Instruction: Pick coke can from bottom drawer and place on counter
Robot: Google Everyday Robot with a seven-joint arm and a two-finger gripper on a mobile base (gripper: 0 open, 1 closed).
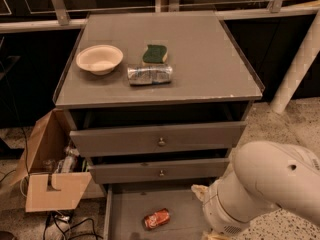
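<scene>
The bottom drawer [127,219], lower middle of the frame, lies open from above with bare floor left of and behind the coke can [157,218]. The white arm [265,184] fills the lower right and covers the drawer's right side, its gripper [214,236] at the bottom edge, right of the can. On the counter [205,59] a bowl [99,59], sponge [154,54] and silver can [149,74] crowd the left centre, leaving the right half and back bare, while the 2 upper drawers [160,139] overhang the bottom drawer's rear.
</scene>
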